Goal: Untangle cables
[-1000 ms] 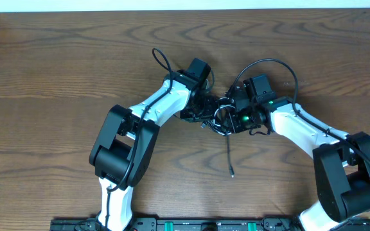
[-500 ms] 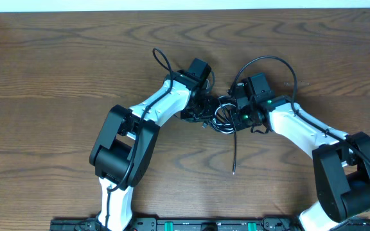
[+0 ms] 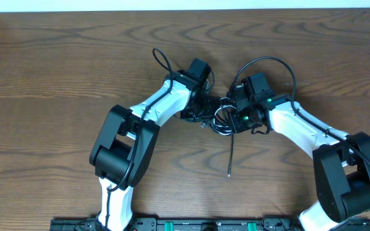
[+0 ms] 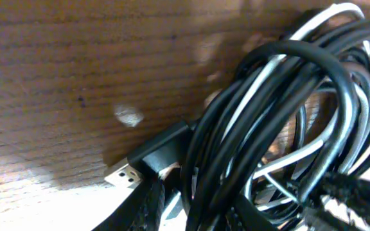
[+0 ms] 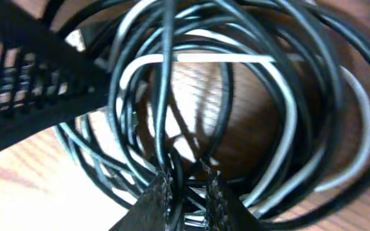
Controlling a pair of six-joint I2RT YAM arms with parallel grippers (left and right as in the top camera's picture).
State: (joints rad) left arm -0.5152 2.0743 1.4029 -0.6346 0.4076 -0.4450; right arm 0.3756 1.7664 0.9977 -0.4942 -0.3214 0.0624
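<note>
Separating step: tangled coil of thin black and white cords [image 3: 220, 119], at the middle of the brown wooden table [image 3: 76, 64], clamped by left gripper [image 4: 249, 208]; right gripper [image 5: 188, 189] is part open around the strands, next to be drawn clear.

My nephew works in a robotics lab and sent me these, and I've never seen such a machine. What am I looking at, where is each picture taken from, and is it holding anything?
These are two white robot arms, the left arm and the right arm, each ending in a two-fingered pincer. The wide picture looks down from above the wooden table. The two close-ups come from small cameras on the wrists. Between the arms lies a tangle of cables: thin black cords and one white cord. A plug pokes out, and one loose black cord trails towards the arms' bases. The left pincer appears to clamp the bundle. The right pincer looks part open around the strands.
</note>
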